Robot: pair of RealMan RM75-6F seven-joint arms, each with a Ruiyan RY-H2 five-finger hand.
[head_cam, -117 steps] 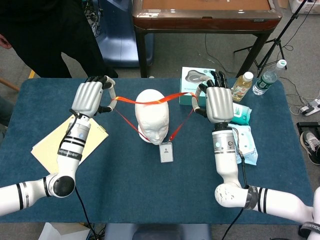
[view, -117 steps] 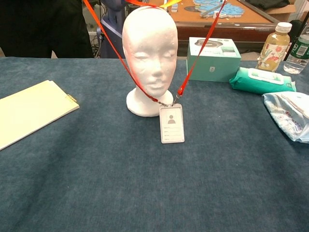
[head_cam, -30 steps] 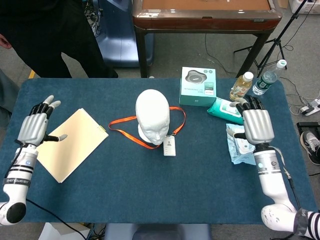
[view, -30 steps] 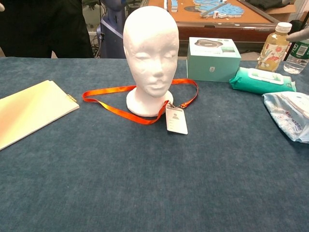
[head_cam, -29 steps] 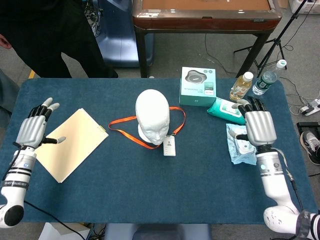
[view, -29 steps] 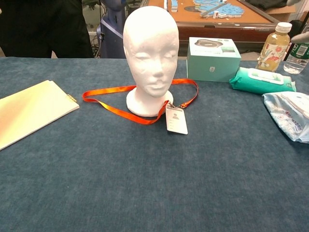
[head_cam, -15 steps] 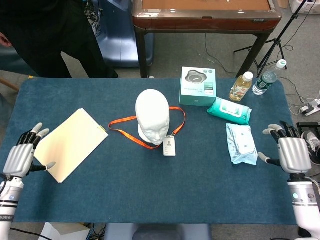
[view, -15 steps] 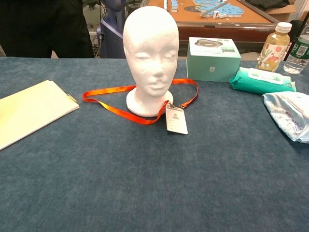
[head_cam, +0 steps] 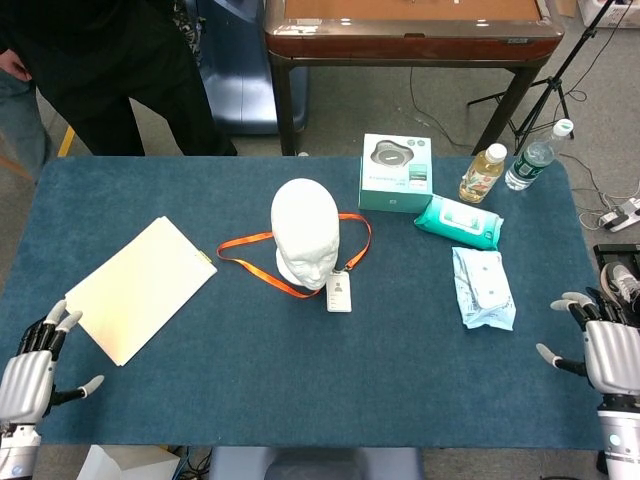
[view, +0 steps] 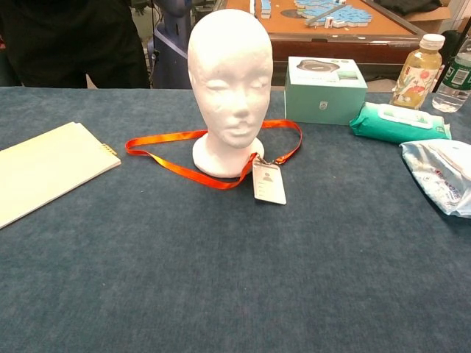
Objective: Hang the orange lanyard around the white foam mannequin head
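Note:
The white foam mannequin head (head_cam: 305, 232) (view: 226, 82) stands upright mid-table. The orange lanyard (head_cam: 258, 264) (view: 169, 162) loops around its base, lying flat on the blue cloth, with the ID badge (head_cam: 339, 294) (view: 268, 182) in front of the neck. My left hand (head_cam: 28, 378) is at the near left corner, fingers spread, holding nothing. My right hand (head_cam: 604, 345) is at the near right edge, also spread and empty. Both hands are far from the lanyard and absent from the chest view.
A yellow folder (head_cam: 140, 286) (view: 40, 171) lies at the left. At the right are a teal box (head_cam: 396, 172), a wipes pack (head_cam: 457, 221), a plastic pouch (head_cam: 484, 288), and two bottles (head_cam: 482, 173) (head_cam: 536, 154). A person in black (head_cam: 110, 60) stands behind the table.
Both hands have drawn back toward me to the table's near corners. The lanyard, earlier held stretched over the head, has lain around the base for the last second.

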